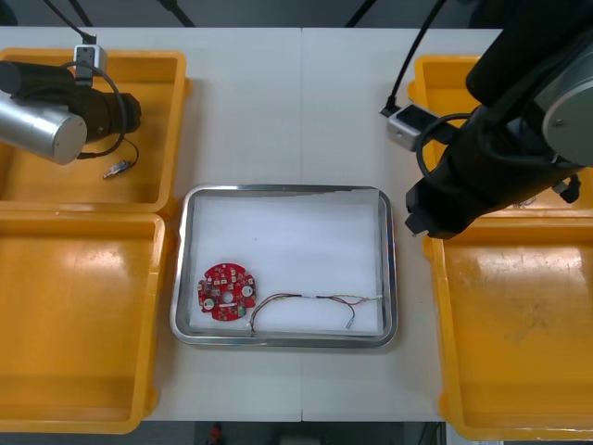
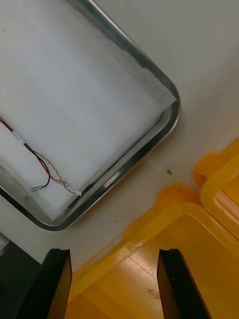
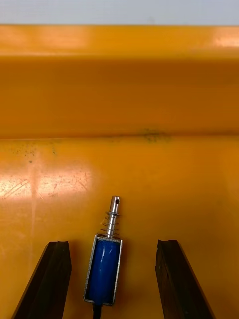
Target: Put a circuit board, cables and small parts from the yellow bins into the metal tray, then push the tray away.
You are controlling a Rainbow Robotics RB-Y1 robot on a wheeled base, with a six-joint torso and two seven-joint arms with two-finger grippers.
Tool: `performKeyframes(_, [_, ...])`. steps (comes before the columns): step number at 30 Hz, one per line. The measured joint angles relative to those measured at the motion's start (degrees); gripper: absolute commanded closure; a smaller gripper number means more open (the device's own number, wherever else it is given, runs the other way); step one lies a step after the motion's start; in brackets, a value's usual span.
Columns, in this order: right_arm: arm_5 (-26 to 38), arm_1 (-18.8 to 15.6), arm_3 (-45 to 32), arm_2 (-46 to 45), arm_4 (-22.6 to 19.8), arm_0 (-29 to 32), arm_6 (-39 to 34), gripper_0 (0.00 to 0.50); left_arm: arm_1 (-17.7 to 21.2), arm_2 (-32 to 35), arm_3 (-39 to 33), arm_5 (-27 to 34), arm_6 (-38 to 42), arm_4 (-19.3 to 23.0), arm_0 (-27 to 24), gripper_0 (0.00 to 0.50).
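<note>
Roughly, by size. Light bench point(image 1: 278, 111) carries four yellow bins, two down each side of the front view: upper-left bin point(image 1: 176, 120), lower-left bin point(image 1: 74, 324), upper-right bin point(image 1: 422, 79), lower-right bin point(image 1: 519, 315).

Left arm point(image 1: 42, 130) reaches in from the left edge, over the upper-left bin. Right arm point(image 1: 505, 158) comes down from the upper right corner, its dark bulk over the seam between the two right bins, just beside the tray's upper right corner.

Metal tray point(image 1: 179, 278) sits mid-frame between the bins, white inside. Round red circuit board point(image 1: 227, 292) lies flat in its lower left. Red and yellow cable point(image 1: 306, 299) starts just beside the board and runs along the tray's lower edge to its right wall.

Right jaws: released, fingers point(image 2: 55, 284) well apart, nothing between them, above a bin rim near the tray corner.

Small metal part point(image 1: 118, 169) lies on the upper-left bin's floor. Blue body, metal pin with a spring. Left jaws: released, one finger either side of the part, a gap on each side.
</note>
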Motion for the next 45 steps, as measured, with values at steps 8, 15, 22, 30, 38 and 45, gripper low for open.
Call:
performKeyframes(8, [0.9,-3.5,-1.7,-9.3,0.0,6.6,-9.5,0.0,0.0,-1.7,1.0,-2.1,0.0,4.0,-0.5,0.236])
performKeyframes(15, [1.8,-5.6,-1.7,-13.5,0.0,9.7,-19.5,0.0,0.0,-8.0,4.4,-10.8,0.0,5.1,-1.7,0.495])
performKeyframes(22, [2.1,-6.4,-1.7,-16.2,2.0,12.3,-19.9,0.0,0.0,-9.9,5.0,-11.7,0.0,5.8,-2.8,0.5])
performKeyframes(30, [2.0,-6.7,2.7,-19.5,3.1,13.6,-18.5,0.0,0.2,-9.9,4.6,-9.9,0.0,7.4,-3.2,0.5])
performKeyframes(38, [-0.2,-6.7,12.7,-20.1,4.8,13.0,-6.1,0.0,3.7,-9.3,-2.5,4.3,0.0,12.1,-5.2,0.5])
performKeyframes(45, [-3.5,-6.7,21.5,-20.1,5.5,10.9,3.5,0.0,4.8,-1.8,-5.4,15.5,0.0,11.8,-5.2,0.5])
